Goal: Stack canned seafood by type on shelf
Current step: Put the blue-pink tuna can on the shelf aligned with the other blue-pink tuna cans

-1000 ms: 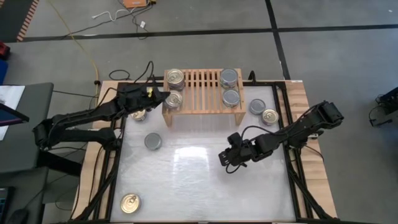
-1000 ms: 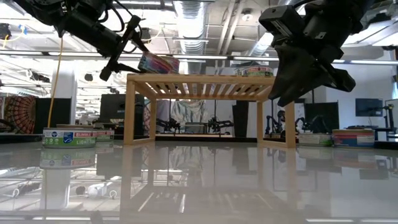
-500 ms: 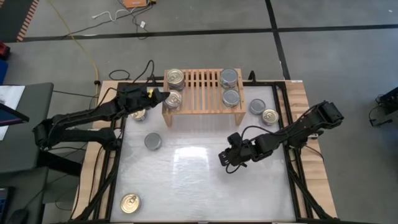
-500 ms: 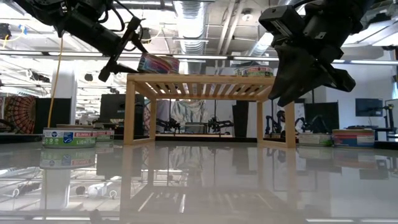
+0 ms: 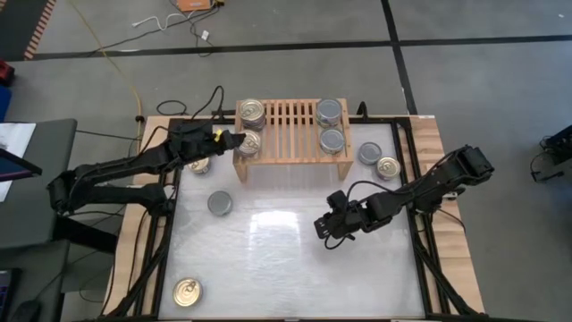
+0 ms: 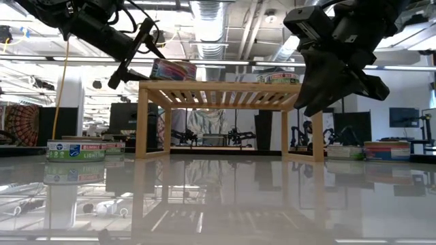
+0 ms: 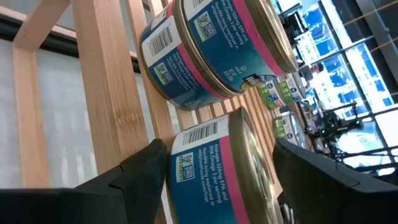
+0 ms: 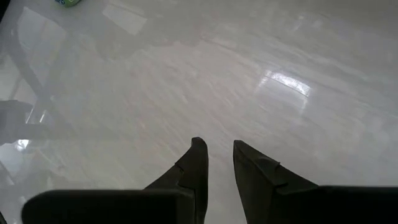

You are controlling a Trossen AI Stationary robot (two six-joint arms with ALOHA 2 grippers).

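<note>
High view, stock count: shelf (image 5: pixel 290 148) at the table's far edge holds six tins
- Left end, gold tops: two stacked at the back (image 5: pixel 251 113), one at the front (image 5: pixel 249 143)
- Right end, silver-grey tops: three tins (image 5: pixel 330 112), also two stacked at the back, one at the front
- Loose on the table: silver tin (image 5: pixel 220 204) in front of the shelf's left leg; gold tin (image 5: pixel 187 292) at the near left corner; gold tin (image 5: pixel 200 165) just left of the shelf, half under the left arm; silver tin (image 5: pixel 370 153) and gold tin (image 5: pixel 388 167) just right of the shelf
- Judgement: types sorted to opposite ends, about half the visible stock shelved, five tins left, back tins already stacked two high

Left gripper (image 5: pixel 237 139): at the shelf's left end, claw wide, straddling the front gold tin; left wrist view shows that tin (image 7: pixel 211 174) standing on the slats between the fingers, apparently let go
Right gripper (image 5: pixel 325 225): hovers over bare table mid-right, claw narrow, holding nothing

Change against a second ago: in the low view the front gold tin sat tilted, now level; left fingers spread wider; right arm and loose tins unmoved
</note>
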